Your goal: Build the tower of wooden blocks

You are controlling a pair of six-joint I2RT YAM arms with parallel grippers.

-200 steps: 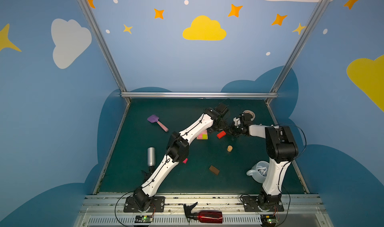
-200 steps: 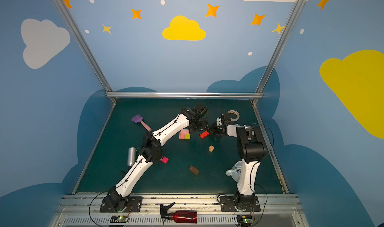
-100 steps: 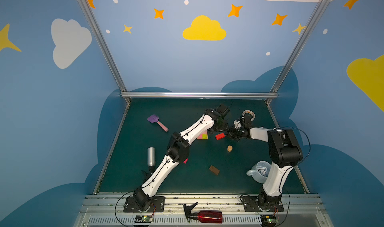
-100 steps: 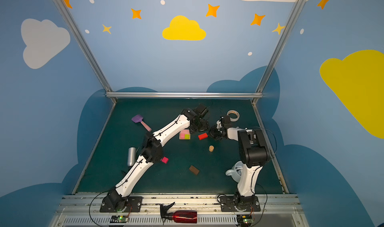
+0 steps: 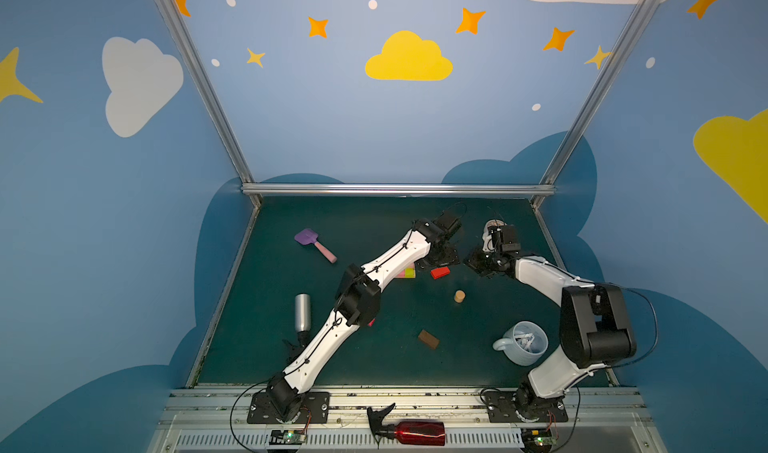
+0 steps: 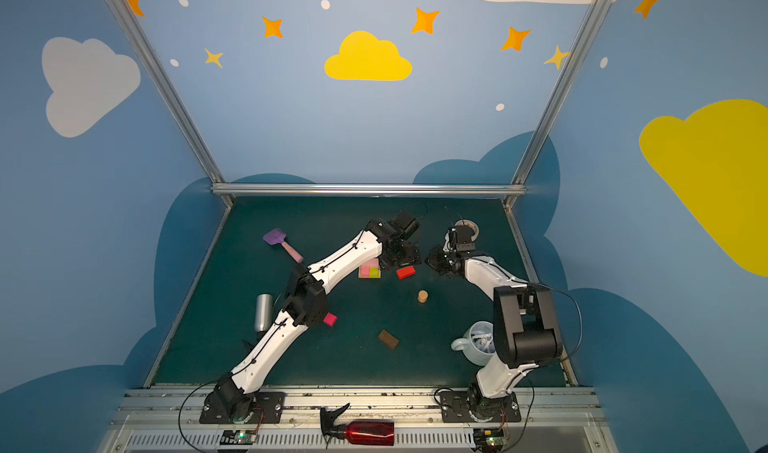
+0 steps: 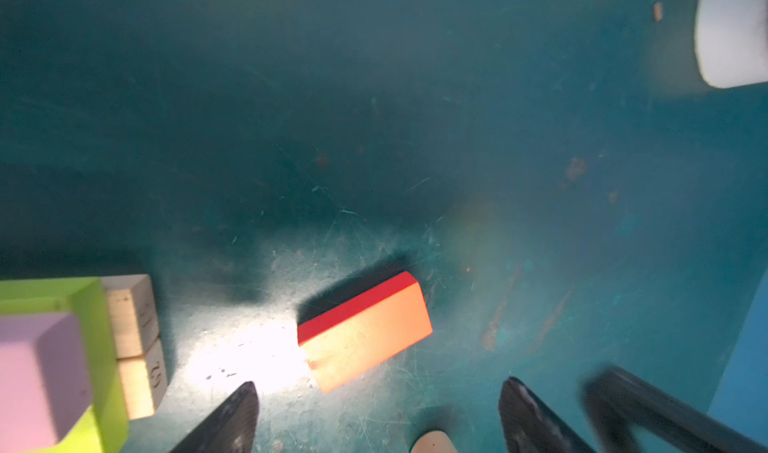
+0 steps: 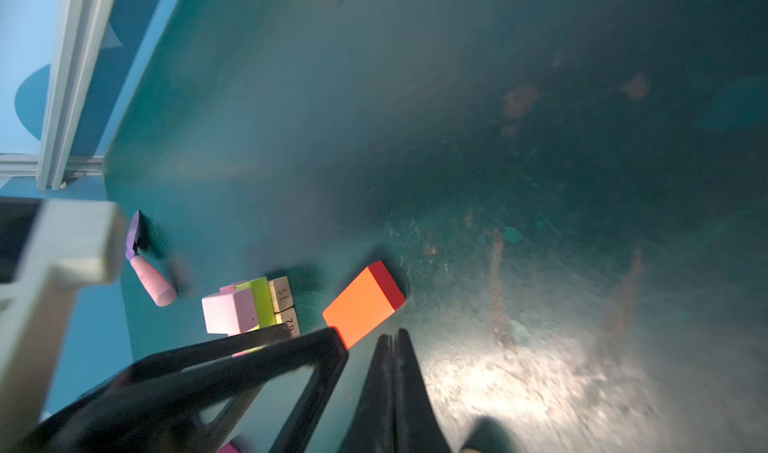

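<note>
A red block [image 5: 440,272] [image 6: 405,272] lies flat on the green mat. My left gripper [image 7: 380,383] hangs open just above it, fingers [image 7: 232,422] apart on either side and empty. Beside it stands the tower [image 6: 370,271] [image 7: 62,368]: tan blocks below, lime-green and light pink on top. My right gripper [image 8: 392,338] is shut and empty, its tips close to the red block [image 8: 357,305] on the right. Loose on the mat are a tan cylinder [image 5: 459,296], a brown block [image 5: 428,339] and a magenta block [image 6: 330,319] by the left arm's elbow.
A purple spatula [image 5: 314,243] lies at the far left, a silver bottle [image 5: 302,311] near the left edge. A pale mug [image 5: 523,343] stands beside the right arm's base and a tape roll [image 6: 467,226] behind the right wrist. A red spray bottle [image 5: 411,430] lies on the front rail.
My right gripper has drawn back a little to the right, away from the red block, which shifted slightly left. The left gripper stays open over the block.
</note>
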